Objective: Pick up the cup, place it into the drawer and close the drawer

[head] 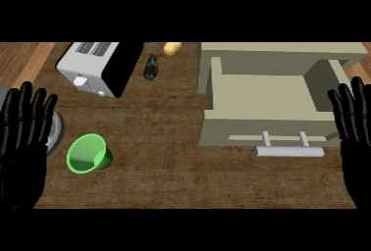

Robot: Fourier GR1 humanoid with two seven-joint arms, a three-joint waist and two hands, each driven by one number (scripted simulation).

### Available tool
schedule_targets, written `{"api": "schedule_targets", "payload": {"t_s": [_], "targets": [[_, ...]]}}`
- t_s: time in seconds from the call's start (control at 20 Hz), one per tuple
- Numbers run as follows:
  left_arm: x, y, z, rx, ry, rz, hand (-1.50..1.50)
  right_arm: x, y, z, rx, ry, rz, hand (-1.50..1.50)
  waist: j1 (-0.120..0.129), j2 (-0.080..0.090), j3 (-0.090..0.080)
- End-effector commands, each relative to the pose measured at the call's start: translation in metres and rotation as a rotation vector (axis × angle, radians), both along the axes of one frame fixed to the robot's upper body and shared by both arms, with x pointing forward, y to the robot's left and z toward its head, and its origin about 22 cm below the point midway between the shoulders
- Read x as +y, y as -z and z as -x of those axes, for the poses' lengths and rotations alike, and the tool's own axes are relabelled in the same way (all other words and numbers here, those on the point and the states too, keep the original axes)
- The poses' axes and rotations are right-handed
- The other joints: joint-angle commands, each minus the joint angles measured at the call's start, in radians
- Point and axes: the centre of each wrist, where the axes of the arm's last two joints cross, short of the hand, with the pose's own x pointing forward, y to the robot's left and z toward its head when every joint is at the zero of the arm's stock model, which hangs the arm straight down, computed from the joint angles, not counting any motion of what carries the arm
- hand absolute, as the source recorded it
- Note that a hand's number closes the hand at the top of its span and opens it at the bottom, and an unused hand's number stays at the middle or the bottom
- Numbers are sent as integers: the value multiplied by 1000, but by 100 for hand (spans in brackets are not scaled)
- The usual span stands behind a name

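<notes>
On the brown, coarse-textured counter [188, 181] below me stand, in descending size: one drawer unit, one toaster, one cup and two small items.

The drawer [264, 105] is a single pale beige box, pulled open toward me, with flat walls and one light bar handle [289, 151] on two posts at its front. The one toaster [94, 66] is boxy, white and black, with a slotted top, and lies at the rear left. One round grey rim [58, 128] shows at the left edge, partly behind my left hand.

The one cup [90, 153] is green, smooth and tapered; it stands upright at front left, mouth facing up, well apart from the drawer and just beside my left hand.

One dark elongated object [150, 67] and one yellow rounded object [172, 48] lie at the rear between toaster and drawer.

My left hand [23, 142] rests at the left edge, fingers straight and upward, released. My right hand [355, 132] rests at the right edge in the same pose, holding nothing.
</notes>
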Motion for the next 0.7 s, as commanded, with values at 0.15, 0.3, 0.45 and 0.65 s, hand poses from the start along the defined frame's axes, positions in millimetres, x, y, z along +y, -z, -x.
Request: {"api": "schedule_targets", "payload": {"t_s": [0.15,0.3,0.45,0.65], "targets": [[28,8,-2,-54,295,-10,-150,11,2,1,23,-50,2,-150,-4,-5,25],[23,17,-1,54,483,121,-150,22,2,-7,74,-166,-88,-150,4,-2,24],[53,10,-13,75,508,137,-150,16,3,-9,85,-154,-96,-150,-4,-3,26],[73,23,-11,62,530,142,-150,23,-2,-8,70,-165,-93,-150,-4,-5,26]]}}
